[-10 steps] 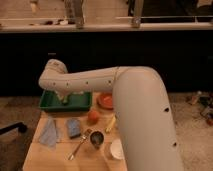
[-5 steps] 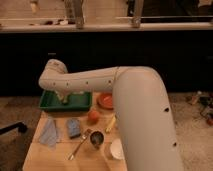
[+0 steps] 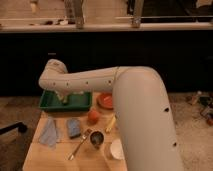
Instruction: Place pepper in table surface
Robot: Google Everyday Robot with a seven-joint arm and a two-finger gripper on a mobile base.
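Tan wooden table surface [image 3: 39, 156] with plank grain fills the lower left of the frame, against a dark background. At its left edge lies a crumpled pale blue cloth [image 3: 50, 133]. Above that, at the far side of the table, sits a green rectangular tray [image 3: 55, 107]. The gripper [image 3: 64, 97] hangs above this tray from the bent end of the arm, pale against the green, with its fingers spread apart and released; nothing can be seen held between them. Just right of the cloth is a blue sponge [image 3: 74, 128], and below it a metal spoon [image 3: 79, 145] lies at a slant. Its upper end is near a small metal cup [image 3: 96, 139]. Above the cup sits a round orange-red item [image 3: 93, 116], then a red plate [image 3: 104, 100] beside the tray. A yellow elongated item [image 3: 111, 123] and a white bowl [image 3: 115, 149] lie against the arm's edge. Which of these, if any, is the pepper cannot be told. The thick white arm [image 3: 142, 115] sweeps from lower right to the upper left.
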